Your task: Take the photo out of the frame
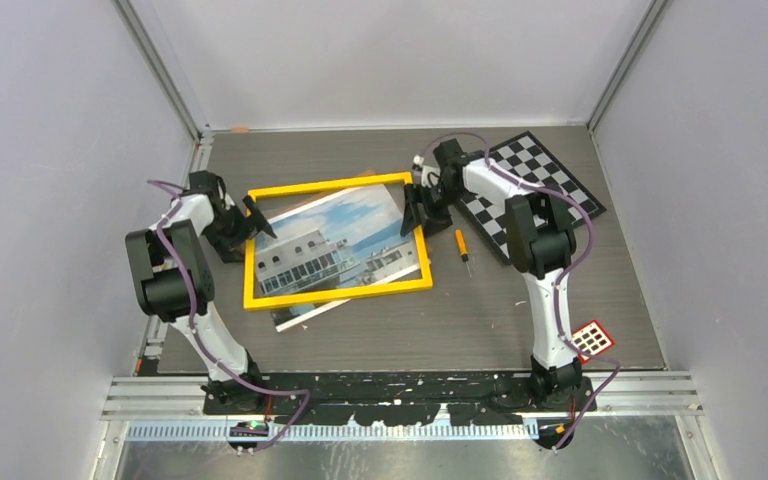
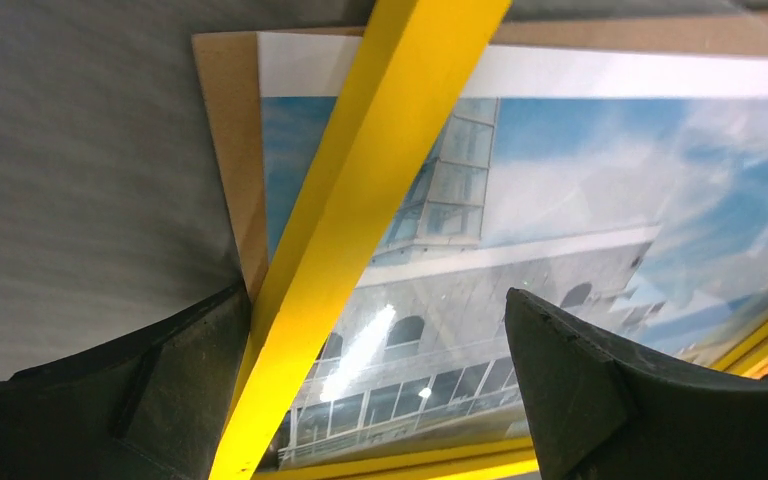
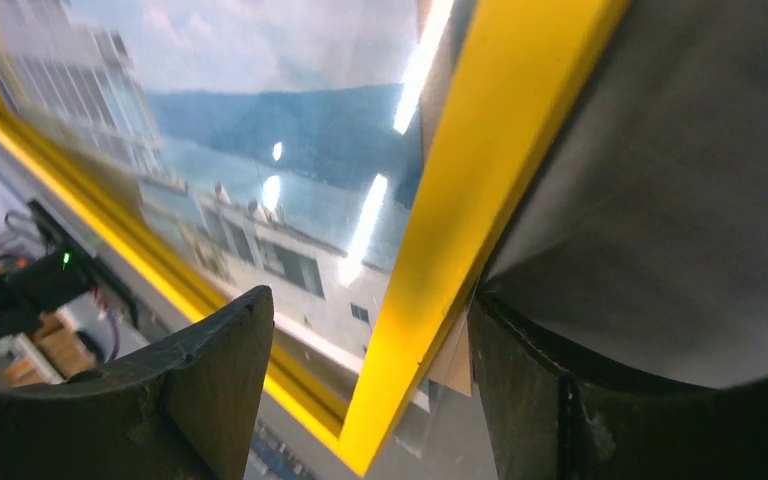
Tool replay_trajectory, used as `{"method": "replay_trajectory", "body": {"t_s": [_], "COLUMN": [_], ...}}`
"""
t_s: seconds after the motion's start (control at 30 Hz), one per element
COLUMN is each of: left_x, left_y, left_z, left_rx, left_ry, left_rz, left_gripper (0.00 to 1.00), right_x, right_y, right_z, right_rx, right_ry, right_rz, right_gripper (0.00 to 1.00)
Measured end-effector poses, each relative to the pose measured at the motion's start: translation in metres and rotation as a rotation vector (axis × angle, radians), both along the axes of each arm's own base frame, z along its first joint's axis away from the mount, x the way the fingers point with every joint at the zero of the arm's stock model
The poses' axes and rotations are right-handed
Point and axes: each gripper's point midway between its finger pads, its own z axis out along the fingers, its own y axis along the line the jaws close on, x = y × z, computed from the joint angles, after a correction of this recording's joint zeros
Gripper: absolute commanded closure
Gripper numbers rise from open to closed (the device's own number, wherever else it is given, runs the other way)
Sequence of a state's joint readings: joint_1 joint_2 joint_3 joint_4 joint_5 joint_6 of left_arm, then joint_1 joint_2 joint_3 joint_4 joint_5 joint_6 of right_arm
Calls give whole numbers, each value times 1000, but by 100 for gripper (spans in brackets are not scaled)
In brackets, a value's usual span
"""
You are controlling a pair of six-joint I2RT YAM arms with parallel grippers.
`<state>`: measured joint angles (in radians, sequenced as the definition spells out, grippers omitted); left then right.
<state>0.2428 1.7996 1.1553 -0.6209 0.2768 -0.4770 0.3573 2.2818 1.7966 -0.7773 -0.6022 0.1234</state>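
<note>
Grey tabletop (image 1: 480, 320) carries all parts. Nearest the arm bases, a white-bordered corner of the photo (image 1: 330, 245) projects from under the near rail of the frame (image 1: 340, 293). The yellow-orange frame lies skewed over the print, so the two are not square to each other. Judgement: the print is unseated but not yet clear of the frame.

At the left rail, the brown backing board (image 2: 225, 120) shows beneath the print. The left gripper (image 2: 375, 300) straddles this rail with its jaws spread wide and pinching nothing. The right gripper (image 3: 370, 298) straddles the right rail in the same way, jaws spread: the outer finger is just beside the rail and the inner one is apart from it. Judgement: this two-sided straddle prepares a level lift of the frame, leaving the print flat below.

The print shows a white, many-windowed building, blue sky, white clouds and dark hills over water. Bright glare streaks indicate a glossy face.

Beyond the right rail lie an orange-handled screwdriver (image 1: 462, 248) and a checkerboard (image 1: 540, 180), neither touching the frame.
</note>
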Motion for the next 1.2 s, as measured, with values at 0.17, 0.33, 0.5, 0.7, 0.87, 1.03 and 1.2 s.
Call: {"method": "replay_trajectory", "body": {"t_s": [0.17,0.33,0.5,0.7,0.87,1.03,1.2], "left_x": [25,36,34,33,29,16,-1], "left_y": [11,9,5,3,6,12,14], "left_z": [-1,-1,-3,-3,-5,-9,-11], "left_rx": [35,46,85,139,176,210,224], "left_ry": [-5,-8,-8,-4,-2,32,59], "left_rz": [-92,-182,-259,-312,-328,-341,-340], "left_gripper": [0,0,0,9,30,52,57], "right_x": [-69,-137,-162,-161,-134,-90,-62], "right_y": [5,12,2,-3,-6,-7,-11], "right_z": [-2,-4,-5,-5,-6,-2,-6], "right_rx": [-27,-67,-93,-134,-201,-246,-283], "right_ry": [184,381,452,443,337,173,116], "right_rz": [62,138,160,144,108,72,48], "right_gripper": [25,27,27,28,36,39,40]}}
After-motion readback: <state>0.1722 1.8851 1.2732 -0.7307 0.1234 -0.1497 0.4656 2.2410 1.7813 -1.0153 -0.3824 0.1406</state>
